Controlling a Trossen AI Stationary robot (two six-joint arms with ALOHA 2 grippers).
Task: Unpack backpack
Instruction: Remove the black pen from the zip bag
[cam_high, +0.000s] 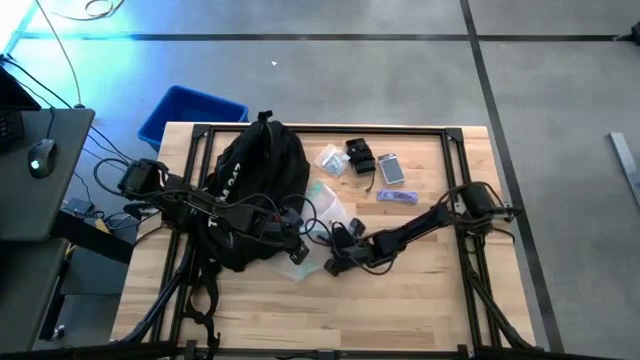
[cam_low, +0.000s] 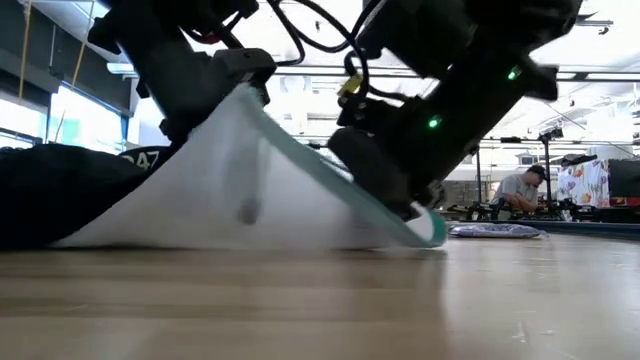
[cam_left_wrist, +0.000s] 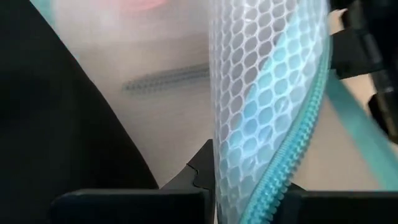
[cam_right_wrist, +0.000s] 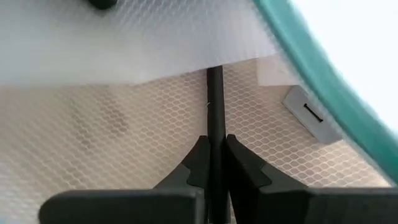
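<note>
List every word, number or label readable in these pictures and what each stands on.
"47": the only legible characters, white, on the black backpack in the low view; whether more lettering precedes them cannot be told.
White lettering on the backpack in the high view: too small to read.
Nothing else is legible.

Black backpack (cam_high: 255, 190) with small white lettering. Translucent white pouch (cam_low: 240, 190), honeycomb mesh pattern, teal zipper and edging. Blue bin (cam_high: 185, 110). Pale blond wood bench (cam_high: 420, 290), black frame. Dark tools: left tool (cam_left_wrist: 214, 180), right tool (cam_right_wrist: 214, 162).
</note>
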